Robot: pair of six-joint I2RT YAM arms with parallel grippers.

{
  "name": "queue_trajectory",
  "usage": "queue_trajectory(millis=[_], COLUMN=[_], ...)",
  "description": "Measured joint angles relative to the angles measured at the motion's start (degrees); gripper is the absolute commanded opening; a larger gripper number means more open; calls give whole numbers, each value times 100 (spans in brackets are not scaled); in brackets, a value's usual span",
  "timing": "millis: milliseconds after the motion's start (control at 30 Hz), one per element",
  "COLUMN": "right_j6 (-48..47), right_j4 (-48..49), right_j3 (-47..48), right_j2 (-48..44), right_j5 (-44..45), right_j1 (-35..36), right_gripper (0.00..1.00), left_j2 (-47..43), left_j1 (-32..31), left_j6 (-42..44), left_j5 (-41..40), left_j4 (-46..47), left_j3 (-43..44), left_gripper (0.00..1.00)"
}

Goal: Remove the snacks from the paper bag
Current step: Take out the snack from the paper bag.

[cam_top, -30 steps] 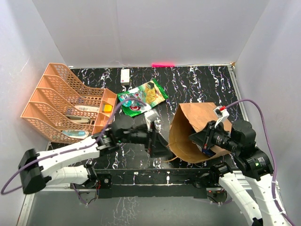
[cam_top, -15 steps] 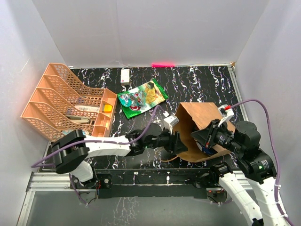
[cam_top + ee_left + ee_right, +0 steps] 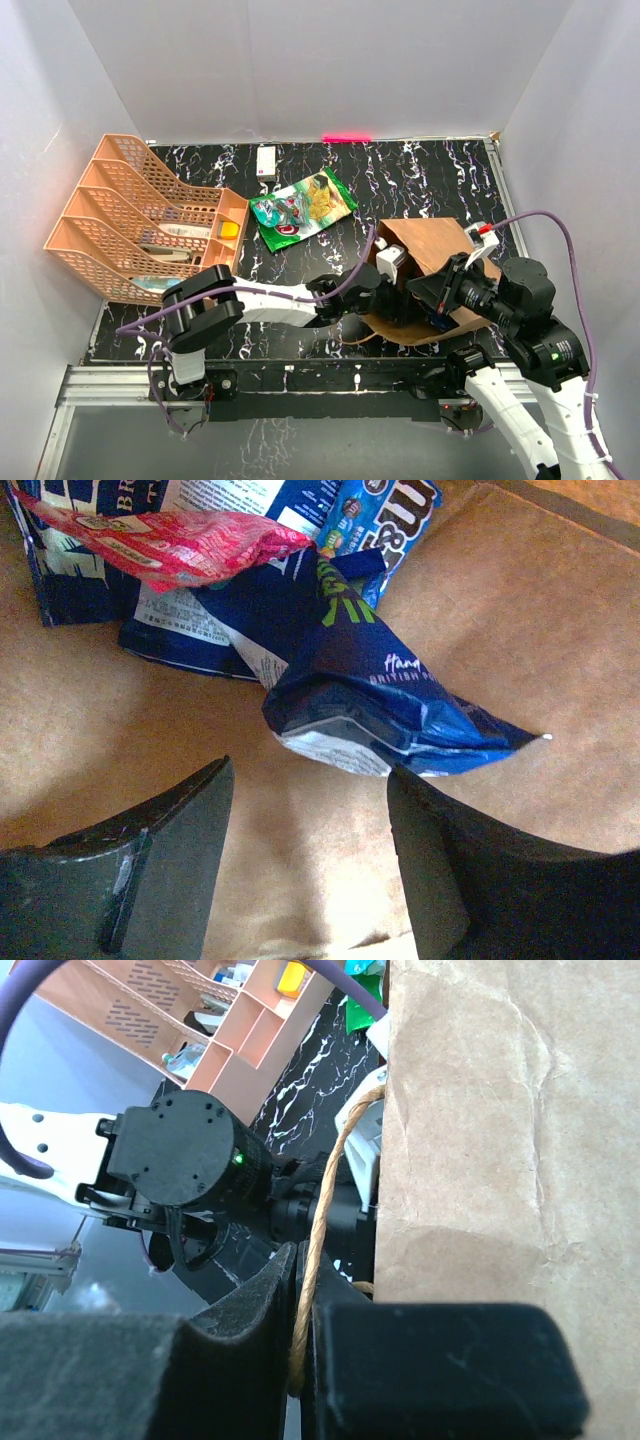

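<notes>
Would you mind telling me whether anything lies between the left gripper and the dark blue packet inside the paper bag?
Nothing visible does. In the left wrist view the open left gripper faces the dark blue packet directly, with only bare paper bag wall between them. The red packet lies farther in, behind it.

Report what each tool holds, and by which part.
Right tool pinches the paper bag by its twisted handle. Left tool is open inside the bag, holding nothing.
</notes>
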Motion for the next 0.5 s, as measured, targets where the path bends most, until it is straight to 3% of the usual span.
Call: queue_trajectory(millis=[267,500], right_j6=[-4,-4], right_j4=[-42,-59], right_j3=[35,81], right_j2=[-7,-15], right_j5=[17,72], right_j1=[0,0], right_gripper=[8,8], left_j2=[581,612], left_j1=[-17,-22], left_j6=[-114,-92], left_j5=[131,125], left_j4=[170,98], left_j3=[409,640], left_gripper=[66,16])
